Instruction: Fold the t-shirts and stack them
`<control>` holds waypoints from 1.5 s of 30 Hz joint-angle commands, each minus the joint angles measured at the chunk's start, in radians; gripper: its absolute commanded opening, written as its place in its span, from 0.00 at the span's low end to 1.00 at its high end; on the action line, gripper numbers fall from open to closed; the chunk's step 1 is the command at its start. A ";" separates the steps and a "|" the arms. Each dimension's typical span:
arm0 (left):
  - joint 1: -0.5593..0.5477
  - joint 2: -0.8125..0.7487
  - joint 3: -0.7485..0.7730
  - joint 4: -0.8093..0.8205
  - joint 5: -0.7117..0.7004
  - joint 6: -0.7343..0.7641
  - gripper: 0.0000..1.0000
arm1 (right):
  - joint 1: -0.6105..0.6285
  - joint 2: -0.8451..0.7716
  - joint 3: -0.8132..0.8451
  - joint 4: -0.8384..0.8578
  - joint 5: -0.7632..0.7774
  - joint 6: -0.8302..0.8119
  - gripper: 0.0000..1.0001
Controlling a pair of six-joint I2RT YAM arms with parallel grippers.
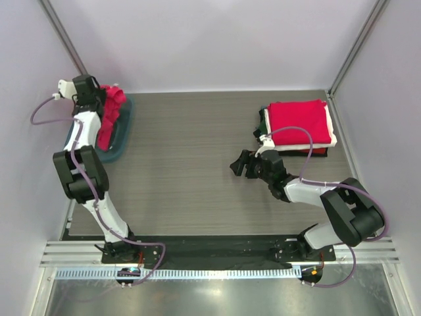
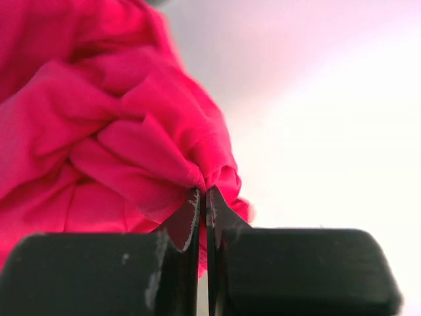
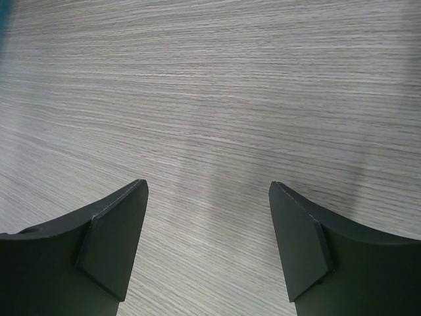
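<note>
At the far left corner of the desk (image 1: 191, 151), the top view showed the left arm (image 1: 82, 141) reaching over a teal tray (image 1: 122, 141). A crumpled crimson t-shirt (image 1: 113, 108) was bunched at the arm's wrist, above the tray's far end. Whether the cloth rested in the tray or hung clear of it could not be told from above. Near the far right corner lay the stack of folded t-shirts (image 1: 296, 125), a red one on top, a white layer showing along its right edge and dark fabric along its left. The right tool (image 1: 237, 164) hovered over bare desk near the middle, just in front of the stack's near left corner and apart from it, its tips pointing toward the left edge.

In the left wrist view, the left tool (image 2: 202, 194) was clenched on a fold of the crimson t-shirt, its two dark fingers pressed almost together with a pinch of fabric between their tips. The rest of the shirt billowed in loose folds to the upper left, against a pale, washed-out wall (image 2: 329, 99).

In the right wrist view, the right tool stood released, its fingers spread wide with nothing between them, and only the grey wood grain of the desk lay beneath.
</note>
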 commanded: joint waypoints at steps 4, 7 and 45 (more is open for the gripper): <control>-0.005 -0.288 -0.167 0.172 0.118 -0.164 0.00 | 0.000 -0.032 0.022 0.032 0.026 -0.021 0.80; -0.015 -0.465 -0.343 0.292 0.148 -0.257 0.00 | 0.000 -0.029 0.026 0.030 0.026 -0.023 0.80; -0.593 -0.940 -1.008 0.216 0.290 0.148 0.01 | -0.065 0.233 0.470 -0.444 0.298 -0.092 0.52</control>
